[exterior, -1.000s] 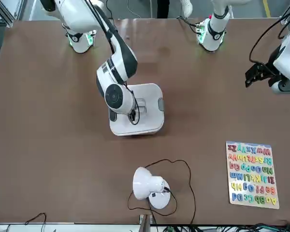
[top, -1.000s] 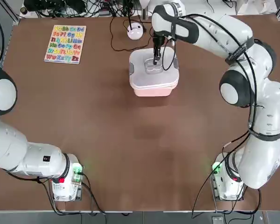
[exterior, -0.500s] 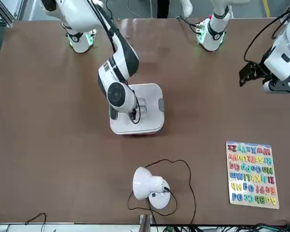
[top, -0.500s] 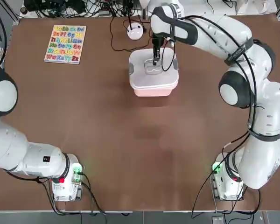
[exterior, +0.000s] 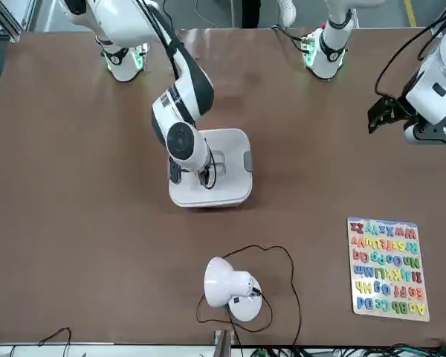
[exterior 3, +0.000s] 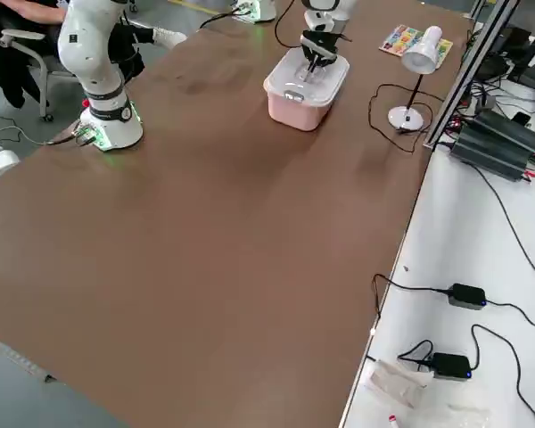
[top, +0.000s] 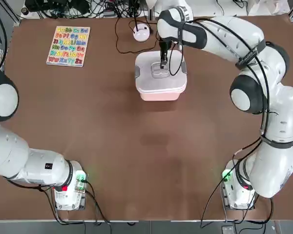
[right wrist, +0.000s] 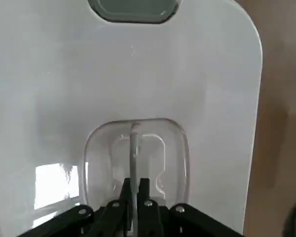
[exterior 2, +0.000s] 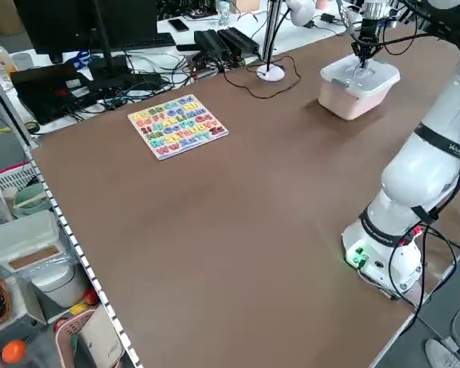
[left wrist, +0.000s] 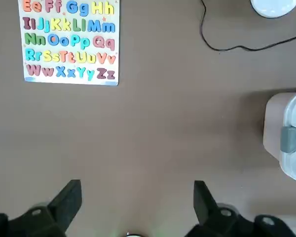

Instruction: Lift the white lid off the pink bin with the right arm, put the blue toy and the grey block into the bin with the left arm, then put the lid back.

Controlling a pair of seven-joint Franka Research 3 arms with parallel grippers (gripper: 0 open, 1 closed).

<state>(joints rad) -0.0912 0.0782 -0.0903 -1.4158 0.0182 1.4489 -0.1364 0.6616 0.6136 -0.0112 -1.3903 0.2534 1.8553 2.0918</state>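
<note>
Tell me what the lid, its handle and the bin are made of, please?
The lid: probably hard plastic, smooth and shiny, since light glares off it.
The handle: clear plastic, it seems; you can see the white through it.
The bin: likely plastic too, pale pink, with smooth molded walls and rounded corners.

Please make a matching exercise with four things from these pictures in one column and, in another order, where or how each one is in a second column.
1. right gripper
2. left gripper
3. alphabet puzzle board
4. pink bin

A. lying flat on the table, left of the bin in the top view
B. under the white lid
C. open, with nothing between its fingers
D. shut on the lid's clear handle

Pairs: 1-D, 2-C, 3-A, 4-B
</note>
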